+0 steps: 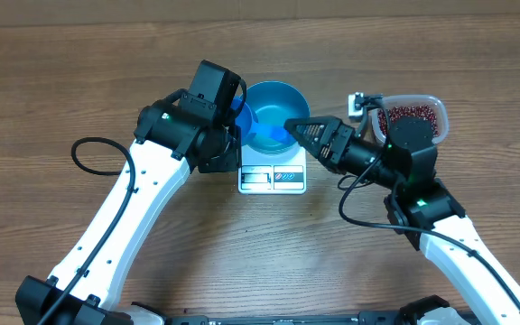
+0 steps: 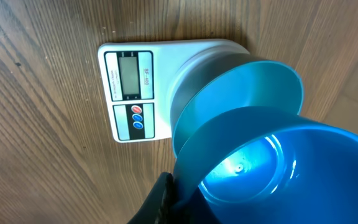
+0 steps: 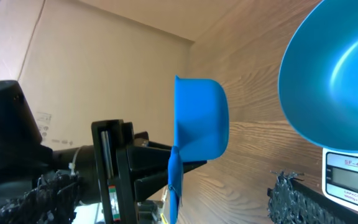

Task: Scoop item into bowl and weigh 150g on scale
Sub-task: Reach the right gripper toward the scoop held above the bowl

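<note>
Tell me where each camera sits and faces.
Overhead: above the table, facing down; left arm, right arm, bowl, scale, tub of beans.
Left wrist: on left arm, facing down past its scoop to bowl and scale; own finger at bottom.
Right wrist: above the table, facing sideways at left gripper holding scoop; own finger lower right.
Shared: wrist views both show scoop, bowl, scale.

Left arm point(image 1: 120, 217), right arm point(image 1: 472, 257): white links, black joints, looping black cables point(image 1: 88, 153), small green lights point(image 1: 389, 144).
</note>
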